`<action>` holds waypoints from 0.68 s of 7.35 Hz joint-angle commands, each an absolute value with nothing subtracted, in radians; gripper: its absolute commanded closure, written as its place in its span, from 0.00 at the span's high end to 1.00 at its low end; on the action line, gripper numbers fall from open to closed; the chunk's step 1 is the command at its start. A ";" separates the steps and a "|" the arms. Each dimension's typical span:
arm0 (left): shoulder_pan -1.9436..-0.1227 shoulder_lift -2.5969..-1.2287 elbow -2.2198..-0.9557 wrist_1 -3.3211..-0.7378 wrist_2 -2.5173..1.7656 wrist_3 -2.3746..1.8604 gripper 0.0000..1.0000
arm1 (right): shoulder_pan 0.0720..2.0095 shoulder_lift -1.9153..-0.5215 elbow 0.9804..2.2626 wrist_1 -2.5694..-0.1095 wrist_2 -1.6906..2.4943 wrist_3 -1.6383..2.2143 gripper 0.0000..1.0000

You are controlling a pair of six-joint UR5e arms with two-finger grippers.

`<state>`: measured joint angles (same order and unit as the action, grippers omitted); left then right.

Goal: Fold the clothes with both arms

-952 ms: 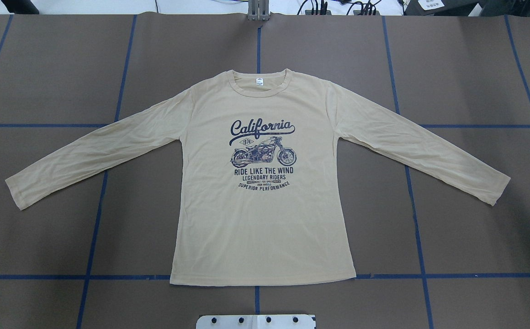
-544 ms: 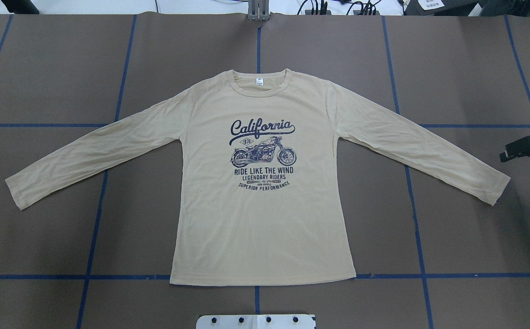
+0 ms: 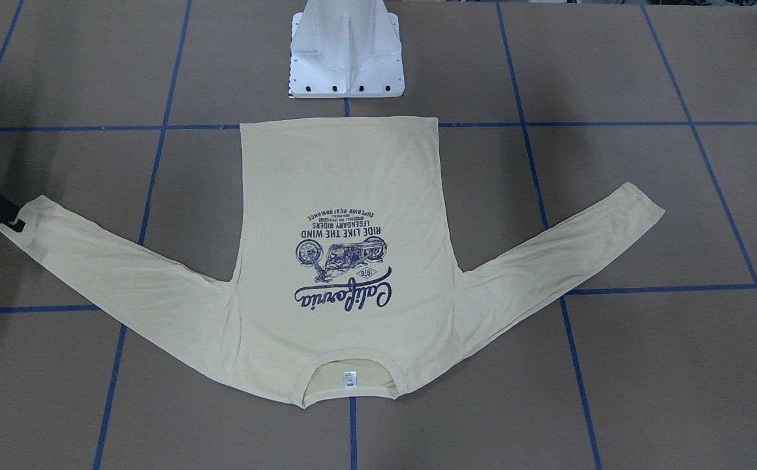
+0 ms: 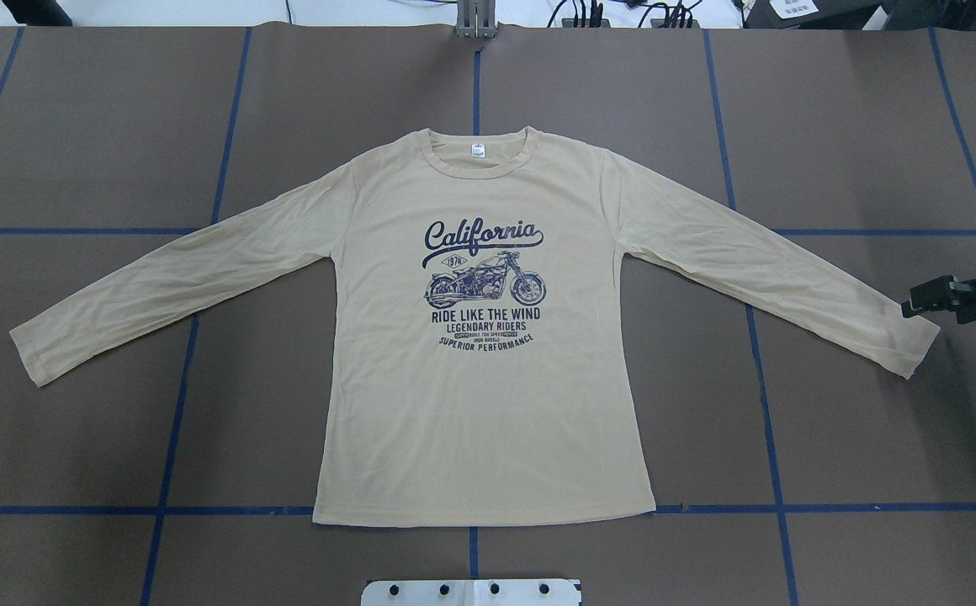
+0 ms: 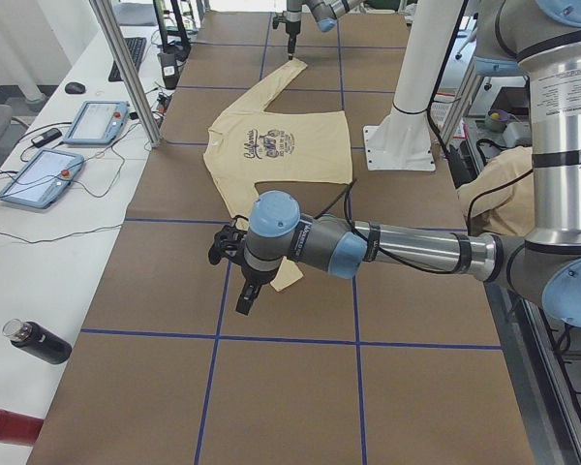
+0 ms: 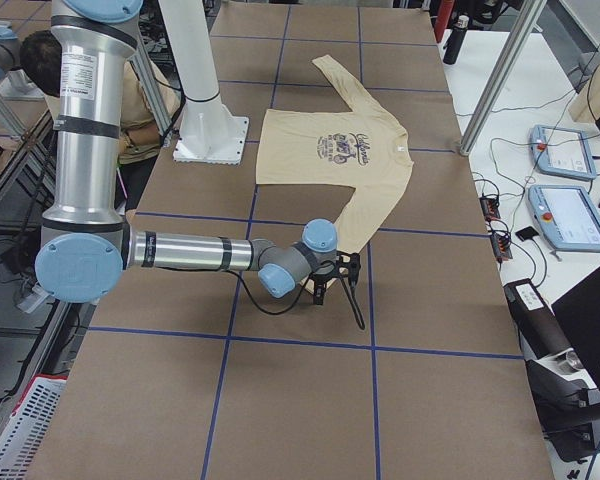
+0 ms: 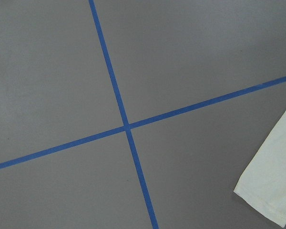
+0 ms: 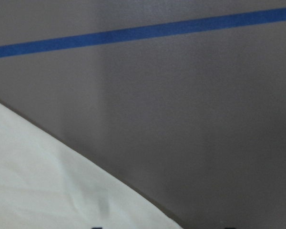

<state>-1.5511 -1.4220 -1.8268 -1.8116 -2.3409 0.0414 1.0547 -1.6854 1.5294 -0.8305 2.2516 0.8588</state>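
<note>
Sliding in from the right edge, the right gripper sits just beside the shirt cuff; how wide it or the left gripper stands, I cannot tell.

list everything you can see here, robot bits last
T-shirt: one, pale cream-yellow with a navy print, spread flat in the middle of the table, sleeves out
table: one, brown cover
tape lines: several, blue, a grid across the table
pedestal: one, white, by the shirt's hem
tablets: two, grey-blue, on the white side bench
bottles: two, one black and one red, same bench
person: one, tan top, behind the pedestal
right arm: grey-silver, stretched low
left arm: grey-silver, held higher
right gripper: black, by one sleeve cuff; open or shut unclear
left gripper: black, near the other cuff; unclear
</note>
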 commanded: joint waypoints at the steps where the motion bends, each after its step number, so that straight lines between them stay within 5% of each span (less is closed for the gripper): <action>1: -1.551 -1.422 -1.828 -1.812 -2.341 0.041 0.99 | 1.054 -1.709 1.526 -0.828 2.256 0.862 0.83; 5: -1.552 -1.420 -1.825 -1.812 -2.341 0.041 0.99 | 1.051 -1.694 1.514 -0.831 2.258 0.864 0.78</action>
<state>-1.5511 -1.4211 -1.8266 -1.8116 -2.3409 0.0414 1.0519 -1.7014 1.5159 -0.8301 2.2591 0.8634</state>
